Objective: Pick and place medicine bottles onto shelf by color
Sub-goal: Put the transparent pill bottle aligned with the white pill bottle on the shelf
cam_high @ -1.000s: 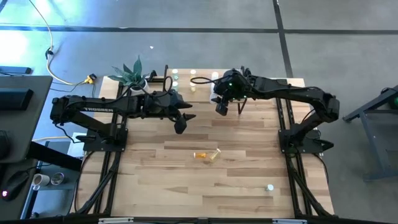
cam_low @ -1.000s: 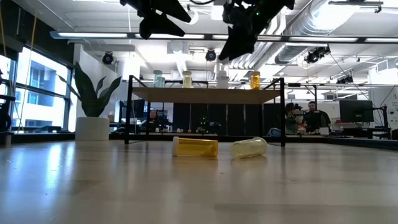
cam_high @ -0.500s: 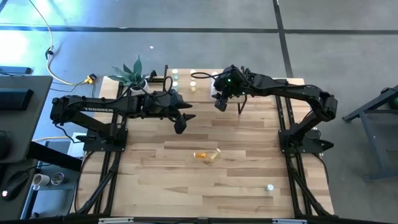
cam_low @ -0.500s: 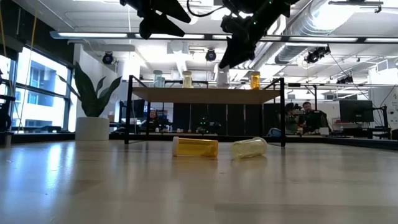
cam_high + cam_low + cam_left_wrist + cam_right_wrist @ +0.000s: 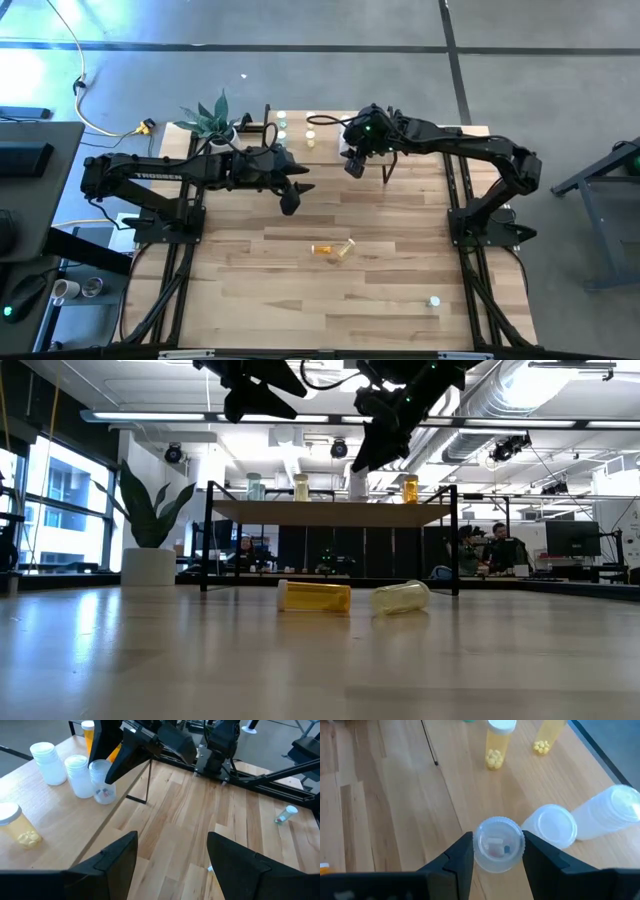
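Observation:
My right gripper (image 5: 352,166) is shut on a clear medicine bottle (image 5: 498,844) with a clear cap, over the near edge of the shelf (image 5: 330,140) at the table's far side. On the shelf stand two white bottles (image 5: 552,826), yellow bottles (image 5: 497,742) and two orange ones (image 5: 89,735). A yellow bottle (image 5: 322,250) and a pale one (image 5: 345,248) lie on their sides mid-table. My left gripper (image 5: 290,198) hangs open in the air in front of the shelf, with nothing between its fingers. My right gripper pinches the clear bottle's upper body (image 5: 101,779), just under the cap, between its two fingers (image 5: 462,856). The fingers slant down from the table's right and near side. The bottle stays upright, cap up. Whether its base touches the shelf I cannot tell.
A small bottle (image 5: 433,300) lies near the table's right front corner. A potted plant (image 5: 212,118) stands at the far left corner beside the shelf. Bare wood stretches between the shelf and the lying bottles.
My right gripper has gone a little toward the table's far edge and down over the shelf with the clear bottle, then kept still. The bottle stays upright in the hold.

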Available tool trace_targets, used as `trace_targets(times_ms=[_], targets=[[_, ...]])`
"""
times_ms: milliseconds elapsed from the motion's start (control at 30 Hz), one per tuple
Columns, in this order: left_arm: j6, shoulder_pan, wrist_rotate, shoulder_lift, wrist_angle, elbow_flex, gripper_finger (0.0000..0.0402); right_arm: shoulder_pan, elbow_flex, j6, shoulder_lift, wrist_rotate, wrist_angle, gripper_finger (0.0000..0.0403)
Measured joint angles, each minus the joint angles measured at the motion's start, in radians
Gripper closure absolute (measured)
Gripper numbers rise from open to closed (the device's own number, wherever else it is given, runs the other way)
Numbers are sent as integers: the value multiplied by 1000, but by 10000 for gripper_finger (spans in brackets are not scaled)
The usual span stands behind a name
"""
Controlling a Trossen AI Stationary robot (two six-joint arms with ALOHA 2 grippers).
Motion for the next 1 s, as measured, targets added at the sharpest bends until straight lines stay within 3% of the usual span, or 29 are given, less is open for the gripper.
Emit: trace_targets(times_ms=[700, 1000], targets=[[0, 0, 0, 0, -1, 0, 172, 0, 2, 18, 21, -6, -1, 269], [0, 0, 1, 0, -1, 0, 172, 0, 2, 18, 21, 40, -4, 269]])
